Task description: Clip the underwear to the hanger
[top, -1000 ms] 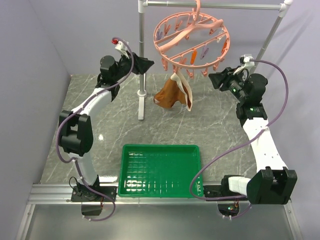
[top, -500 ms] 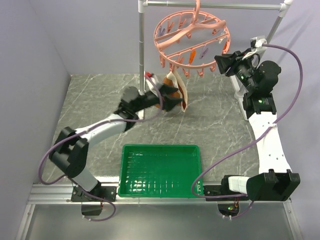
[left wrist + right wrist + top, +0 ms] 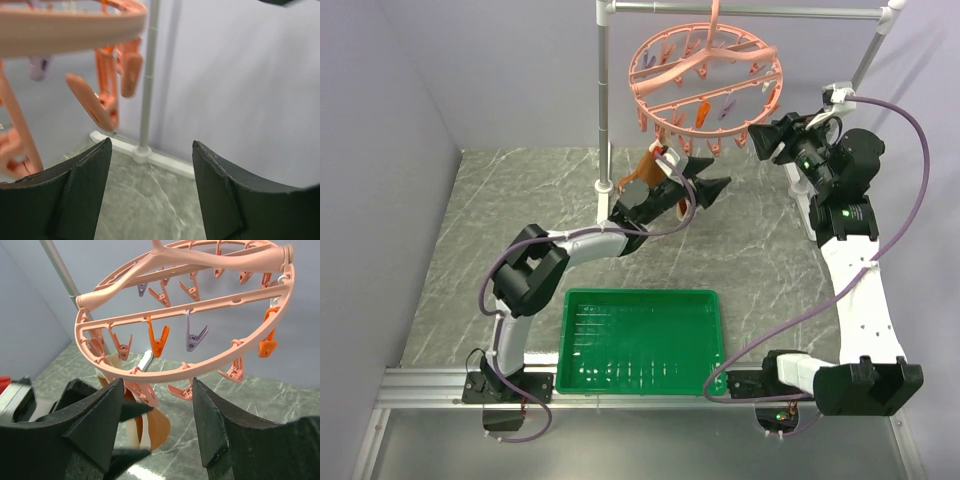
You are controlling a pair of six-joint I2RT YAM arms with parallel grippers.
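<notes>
The salmon-pink ring hanger (image 3: 705, 80) hangs from the grey rack; it also shows in the right wrist view (image 3: 200, 370) and the left wrist view (image 3: 75, 30). The rust-orange underwear (image 3: 162, 427) hangs by its cream waistband from a clothespin on the ring's front-left rim. In the top view the left arm mostly hides the underwear (image 3: 642, 172). My left gripper (image 3: 715, 182) is open and empty below the ring, just right of the underwear, and its jaws (image 3: 151, 145) frame bare floor. My right gripper (image 3: 765, 140) is open and empty beside the ring's right rim (image 3: 157, 382).
A green tray (image 3: 640, 294) lies at the near middle of the table. The grey rack's upright pole (image 3: 605, 100) stands left of the hanger and its top bar (image 3: 770, 12) runs right to a slanted leg. Walls close in on the left and back.
My left arm swung from the far left, down past the underwear, and now reaches right under the ring. My right gripper rose and moved in toward the ring's right rim.
</notes>
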